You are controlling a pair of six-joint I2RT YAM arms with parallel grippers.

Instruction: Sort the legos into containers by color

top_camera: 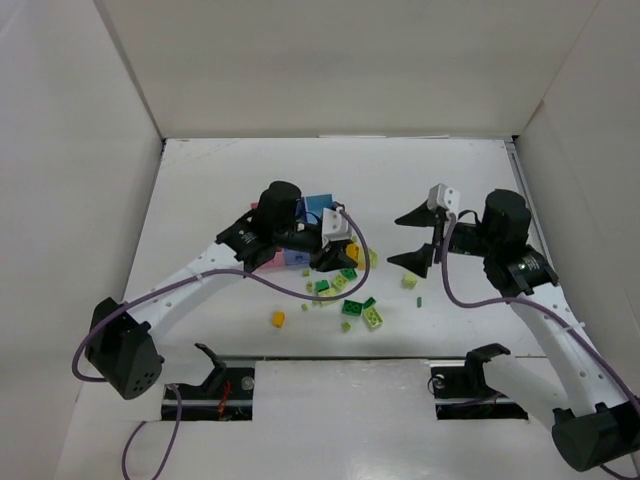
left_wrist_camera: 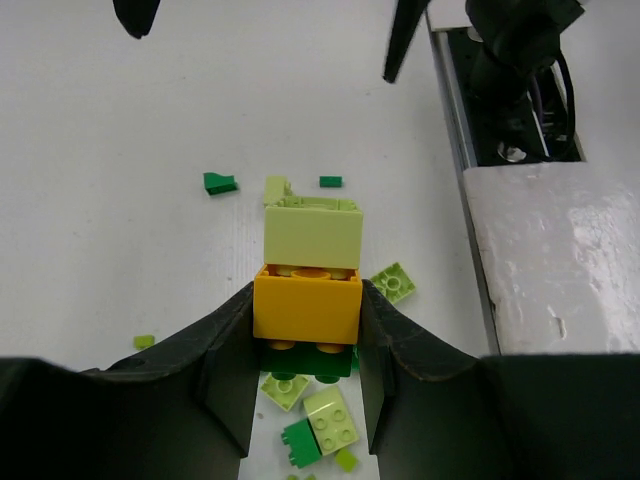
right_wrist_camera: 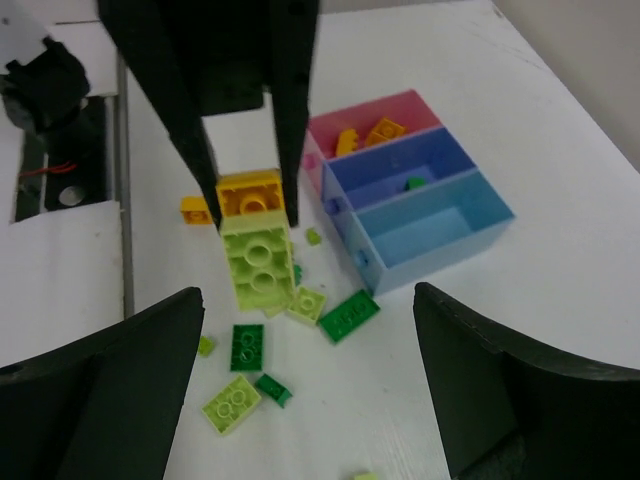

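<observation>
The left claw (left_wrist_camera: 307, 300) is clamped on an orange-yellow brick (left_wrist_camera: 305, 312) with a pale lime brick (left_wrist_camera: 312, 233) stuck to it, near the three joined bins (right_wrist_camera: 440, 245)
The right claw (top_camera: 411, 238) is held wide open and empty; if both bricks are released into the pink bin (right_wrist_camera: 372, 103), lime would be mis-sorted with orange

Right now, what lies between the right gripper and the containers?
The left gripper, shut on an orange-yellow brick with a pale lime brick stuck to it, plus a few loose legos; the top view shows it.
</observation>
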